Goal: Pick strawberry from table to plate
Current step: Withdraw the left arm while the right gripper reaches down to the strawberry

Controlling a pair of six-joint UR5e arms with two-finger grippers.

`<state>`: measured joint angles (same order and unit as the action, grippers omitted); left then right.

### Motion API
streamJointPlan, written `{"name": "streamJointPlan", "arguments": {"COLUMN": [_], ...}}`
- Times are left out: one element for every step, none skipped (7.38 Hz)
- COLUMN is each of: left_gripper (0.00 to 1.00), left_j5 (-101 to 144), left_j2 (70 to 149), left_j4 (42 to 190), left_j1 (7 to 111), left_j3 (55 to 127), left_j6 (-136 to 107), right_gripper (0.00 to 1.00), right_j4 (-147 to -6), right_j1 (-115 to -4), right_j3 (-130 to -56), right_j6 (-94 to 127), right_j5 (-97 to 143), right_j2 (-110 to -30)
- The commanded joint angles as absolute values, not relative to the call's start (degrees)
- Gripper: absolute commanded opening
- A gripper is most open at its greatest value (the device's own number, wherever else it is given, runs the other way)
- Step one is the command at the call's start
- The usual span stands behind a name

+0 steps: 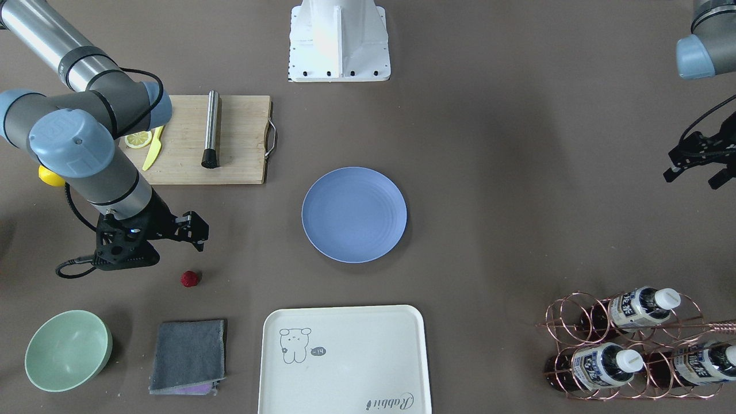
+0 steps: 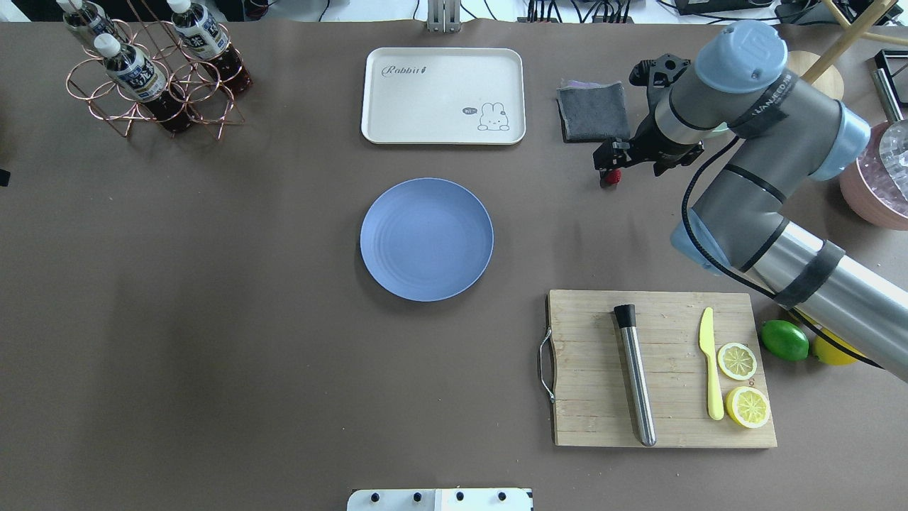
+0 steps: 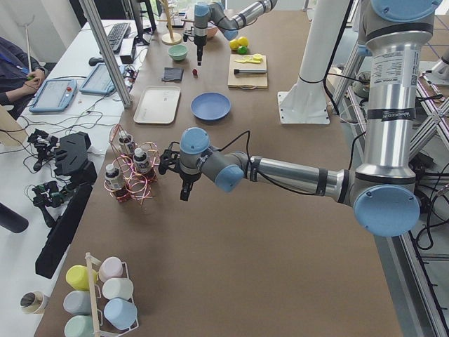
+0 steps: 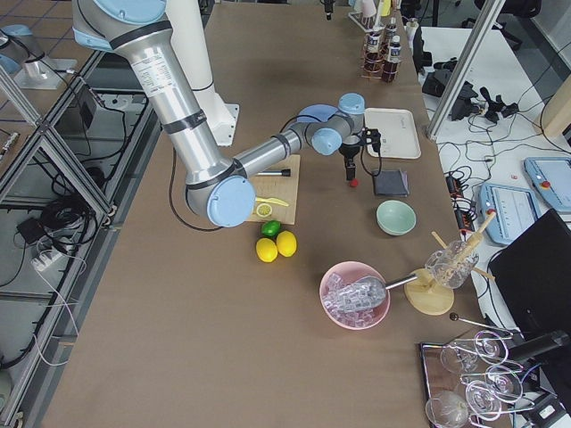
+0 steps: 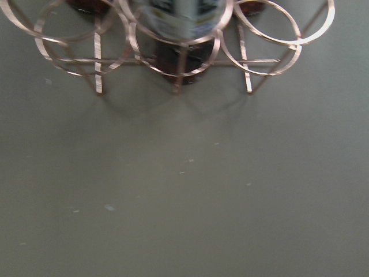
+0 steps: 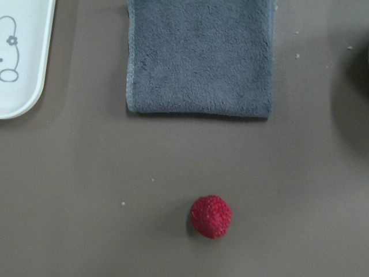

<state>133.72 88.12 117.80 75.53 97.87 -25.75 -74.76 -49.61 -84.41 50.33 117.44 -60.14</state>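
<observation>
The strawberry (image 1: pixel 190 279) is a small deep red berry lying on the grey-brown table (image 1: pixel 517 172), a little way out from the grey cloth. My right gripper (image 1: pixel 201 233) hangs just above and beside it with its jaws apart and nothing between them. In the overhead view the strawberry (image 2: pixel 612 176) shows right under the right gripper (image 2: pixel 608 165). The right wrist view has the strawberry (image 6: pixel 211 216) low and centred, with no fingers in sight. The blue plate (image 1: pixel 354 214) sits bare at mid-table. My left gripper (image 1: pixel 693 179) hovers open near the bottle rack, far from both.
A mint-green bowl (image 1: pixel 68 350), a grey cloth (image 1: pixel 188 356) and a cream tray (image 1: pixel 345 359) lie beyond the strawberry. A cutting board (image 1: pixel 241 138) carries a muddler, a knife and lemon slices. The copper bottle rack (image 1: pixel 632 345) stands by the left gripper.
</observation>
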Motion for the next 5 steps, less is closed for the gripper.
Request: {"name": "streamJointPlan", "arguments": {"left_gripper": [0.98, 0.98, 0.98, 0.98, 0.98], "left_j5": [134.4, 134.4, 134.4, 134.4, 134.4], "left_j2": [86.7, 86.7, 86.7, 86.7, 86.7], "left_j4": [117.9, 117.8, 117.8, 117.8, 117.8], "left_j1": [77.3, 78.3, 78.8, 78.8, 78.8], "left_j3": [97.8, 97.6, 97.6, 97.6, 97.6], "left_j6": [-23.7, -23.7, -23.7, -23.7, -23.7], "right_gripper": [0.98, 0.98, 0.97, 0.95, 0.92], "right_j4": [-74.4, -72.1, -69.8, -69.3, -69.2], "right_j1": [-48.5, -48.5, -48.4, -48.0, -47.6], "right_j3": [-77.9, -75.9, -73.7, -73.0, -73.1], "right_j6": [50.4, 50.4, 50.3, 50.2, 50.2], "right_j5": [115.0, 114.6, 114.6, 114.3, 113.2], "right_j2": [-55.7, -55.6, -55.6, -55.7, -56.1]}}
